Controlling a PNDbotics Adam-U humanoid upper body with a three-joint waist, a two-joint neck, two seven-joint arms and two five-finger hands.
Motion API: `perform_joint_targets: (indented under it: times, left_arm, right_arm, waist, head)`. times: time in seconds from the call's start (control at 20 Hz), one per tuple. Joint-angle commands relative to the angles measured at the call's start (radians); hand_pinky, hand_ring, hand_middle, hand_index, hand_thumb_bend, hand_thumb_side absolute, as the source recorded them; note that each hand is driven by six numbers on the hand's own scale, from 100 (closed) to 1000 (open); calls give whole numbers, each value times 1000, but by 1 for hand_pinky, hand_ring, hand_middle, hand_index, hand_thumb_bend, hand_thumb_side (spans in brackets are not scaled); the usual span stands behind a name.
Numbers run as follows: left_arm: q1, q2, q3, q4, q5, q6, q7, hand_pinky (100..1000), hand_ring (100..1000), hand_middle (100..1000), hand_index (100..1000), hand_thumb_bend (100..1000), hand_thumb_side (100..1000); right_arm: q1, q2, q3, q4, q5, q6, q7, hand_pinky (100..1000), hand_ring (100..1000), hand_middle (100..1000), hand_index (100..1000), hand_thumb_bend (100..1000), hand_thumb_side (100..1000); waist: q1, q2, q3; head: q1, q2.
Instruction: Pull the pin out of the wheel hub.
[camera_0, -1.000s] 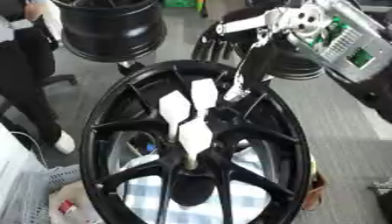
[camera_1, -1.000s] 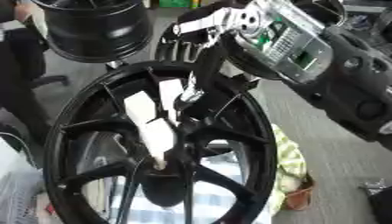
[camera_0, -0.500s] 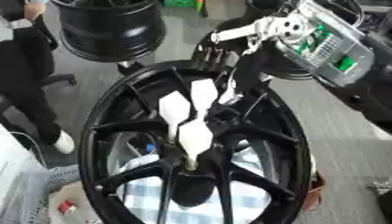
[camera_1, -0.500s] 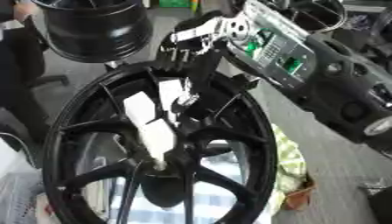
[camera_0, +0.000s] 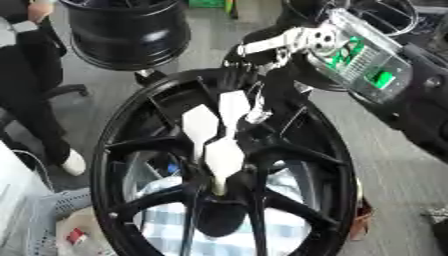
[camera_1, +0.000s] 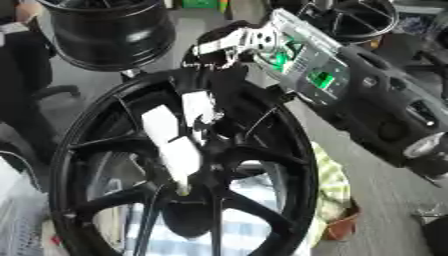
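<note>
A big black wheel hub (camera_0: 289, 150) lay nearly flat, face up, its spokes running in to a dark centre low down. Three white pegs stood up from the middle of the hub, two side by side on the far part and one nearer. Just right of the far pegs a small pale, silvery piece (camera_0: 256, 114) showed against the black; it was the tip of the right hand's thumb.

The robot's right hand (camera_0: 262, 62) came in from the far right, over the far rim of the hub. Its dark fingers reached down among the spokes beside that pale piece, but I could not tell whether they were closed on anything or simply lying straight. Behind the hand, the forearm showed a clear cover with green boards (camera_1: 302, 62) under it.

The left hand was nowhere to be seen.

Through the spokes a blue-and-white checked cloth (camera_0: 171, 220) lay underneath. A second black rim (camera_0: 131, 32) stood at the far left.
</note>
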Motion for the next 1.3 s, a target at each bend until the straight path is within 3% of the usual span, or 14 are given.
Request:
perform_joint_targets:
  times: [0.05,0.35,0.8,1.0,1.1,1.3]
  left_arm:
    - [-13,9,2,-17,3,-1,-4,765,875,760,846,191,680]
    - [-15,8,3,-17,3,-1,-4,766,876,760,846,190,681]
    - [-15,7,3,-17,2,-1,-4,767,876,760,845,189,682]
    - [-15,5,2,-17,2,-1,-6,767,876,760,845,188,683]
    - [-15,4,2,-17,1,-1,-7,767,877,761,846,187,683]
    - [-14,3,3,-17,1,-2,-7,768,877,761,846,186,683]
  right_arm:
    - [-15,-9,-7,5,-10,22,18,802,792,690,750,536,138]
    - [-10,-3,-6,12,-13,27,22,802,788,655,721,517,118]
    - [-2,2,-7,27,-14,35,23,818,769,609,683,404,100]
    - [-2,4,-5,28,-12,35,23,816,764,600,679,417,100]
    - [0,4,-4,29,-8,33,27,818,770,642,715,478,100]
    - [5,4,-6,31,-2,28,29,820,776,665,735,480,100]
  waist:
    - [5,-12,2]
    - [6,-10,5]
    - [5,-10,8]
    - [5,-10,7]
    - [5,-9,7]
    - [6,-8,6]
  head:
    - [-1,-10]
    - [0,-10]
    - [-2,-16]
    - [-3,-18]
    - [-4,-19]
    - [-3,-19]
